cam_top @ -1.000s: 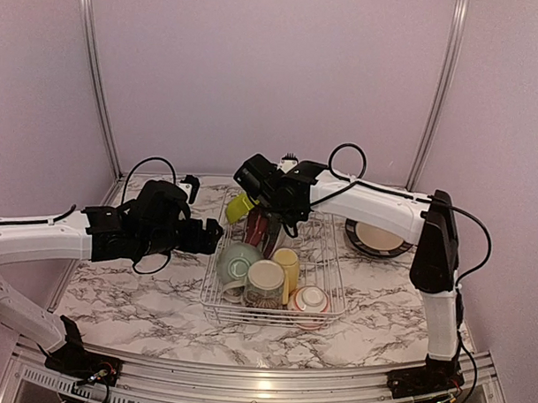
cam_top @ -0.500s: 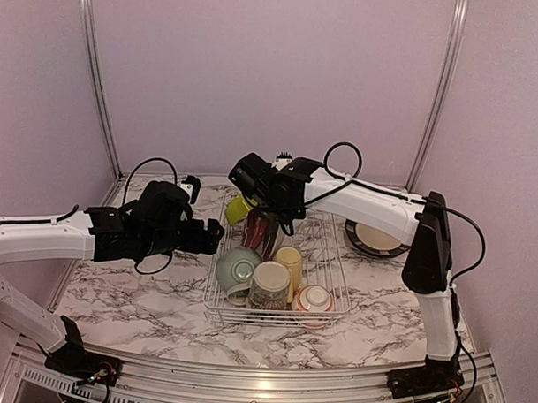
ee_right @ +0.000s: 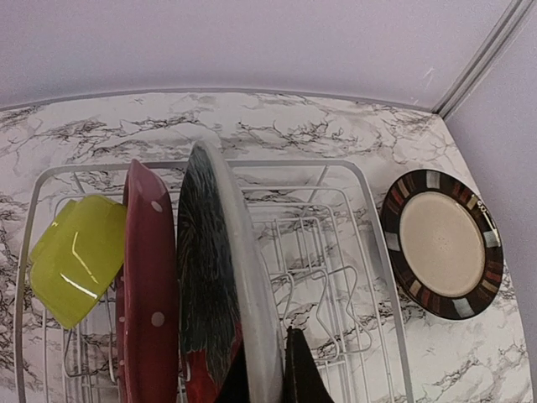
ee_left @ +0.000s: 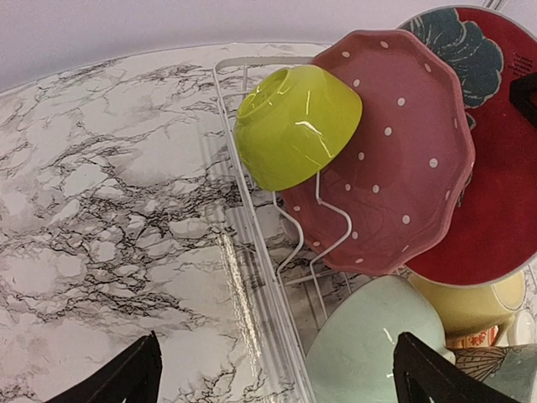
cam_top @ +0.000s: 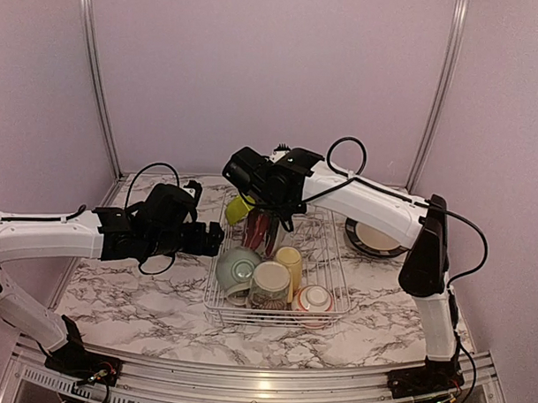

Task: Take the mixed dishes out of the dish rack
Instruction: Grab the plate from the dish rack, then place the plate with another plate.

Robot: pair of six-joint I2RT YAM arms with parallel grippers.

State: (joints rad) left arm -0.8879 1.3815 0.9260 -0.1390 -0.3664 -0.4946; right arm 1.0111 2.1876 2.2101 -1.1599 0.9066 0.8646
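Fingers of the right gripper (ee_right: 267, 369) pinch the rim of the large red plate (ee_right: 222, 277), which stands upright in the dish rack (cam_top: 331, 257) toward its back-left corner, just beside the dotted plate (ee_left: 394, 168). The lime bowl (ee_left: 294, 126) leans at the rack's left rim. The left gripper (cam_top: 210, 239) hangs spread wide just outside that rim, over the marble worktop (ee_left: 101, 210).
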